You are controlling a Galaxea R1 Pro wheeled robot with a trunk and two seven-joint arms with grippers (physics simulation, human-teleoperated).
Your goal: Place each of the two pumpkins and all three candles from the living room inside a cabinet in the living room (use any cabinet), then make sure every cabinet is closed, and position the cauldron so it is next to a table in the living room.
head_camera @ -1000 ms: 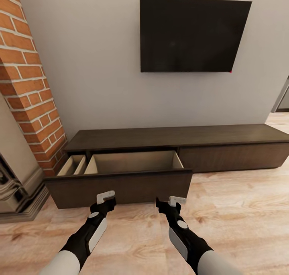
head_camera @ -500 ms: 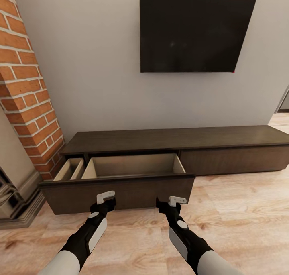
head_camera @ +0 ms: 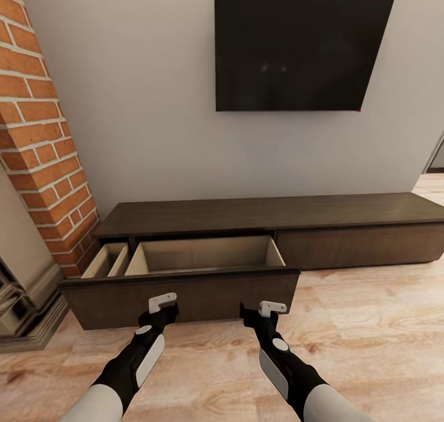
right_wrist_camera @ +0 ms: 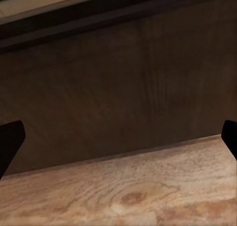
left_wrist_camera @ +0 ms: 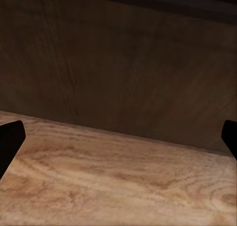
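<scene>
Against the wall: cabinet (head_camera: 271,215), left drawer (head_camera: 185,286) pulled out, tan inside bare; left gripper (head_camera: 161,304) and right gripper (head_camera: 264,311) spread, unladen, just short of its front; floor (head_camera: 370,323) free rightward; unchanged since half a second ago

The right hand (right_wrist_camera: 118,142) has its two black fingertips (right_wrist_camera: 10,142) set far apart at opposite edges of the picture, nothing between them. Ahead stands the dark-brown drawer front (right_wrist_camera: 123,87) of the cabinet, close and slightly tilted in the frame, with a strip of pale tan above it. Below runs light wooden floor (right_wrist_camera: 133,196).
</scene>
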